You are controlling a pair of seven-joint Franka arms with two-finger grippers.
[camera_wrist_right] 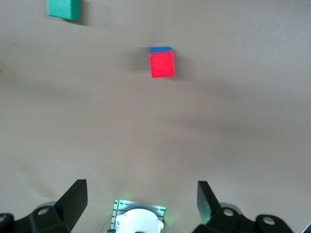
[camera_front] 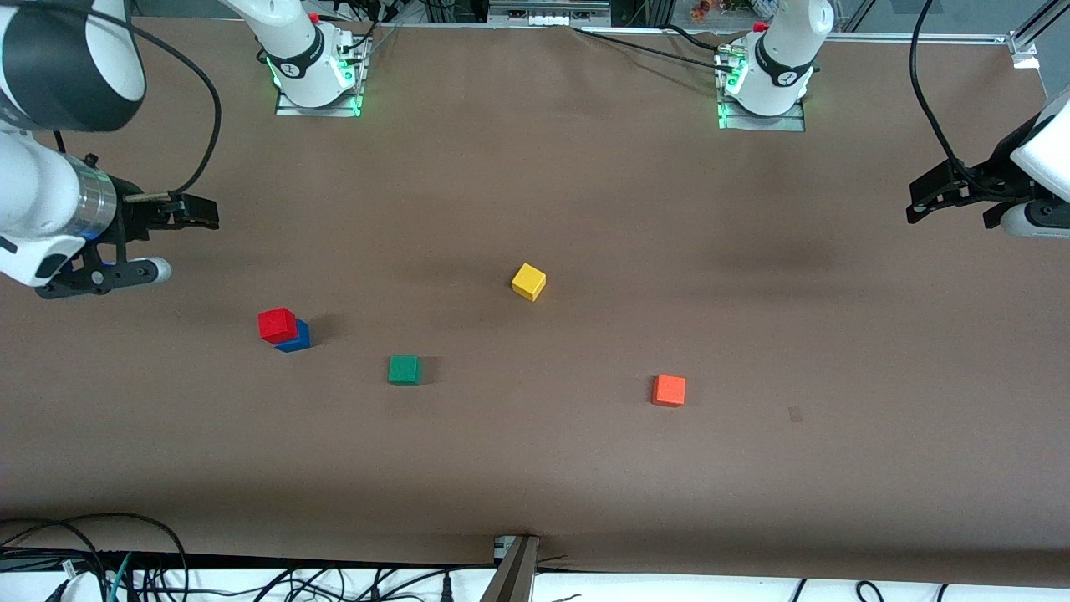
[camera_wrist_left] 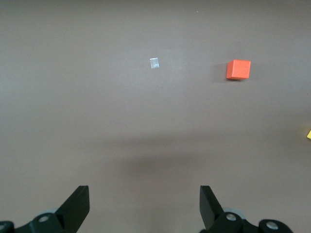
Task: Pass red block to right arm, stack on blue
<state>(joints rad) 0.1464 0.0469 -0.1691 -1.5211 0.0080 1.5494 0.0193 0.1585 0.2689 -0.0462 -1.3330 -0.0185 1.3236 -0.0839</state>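
The red block sits on top of the blue cube, a little askew, toward the right arm's end of the table. The right wrist view shows the same stack from above, red block over a sliver of blue cube. My right gripper hangs open and empty over bare table at its own end, apart from the stack, and shows as two spread fingers in its wrist view. My left gripper is open and empty over the left arm's end.
A green cube lies beside the stack, toward the table's middle. A yellow cube sits mid-table, and an orange cube lies nearer the front camera toward the left arm's end. Cables run along the table's front edge.
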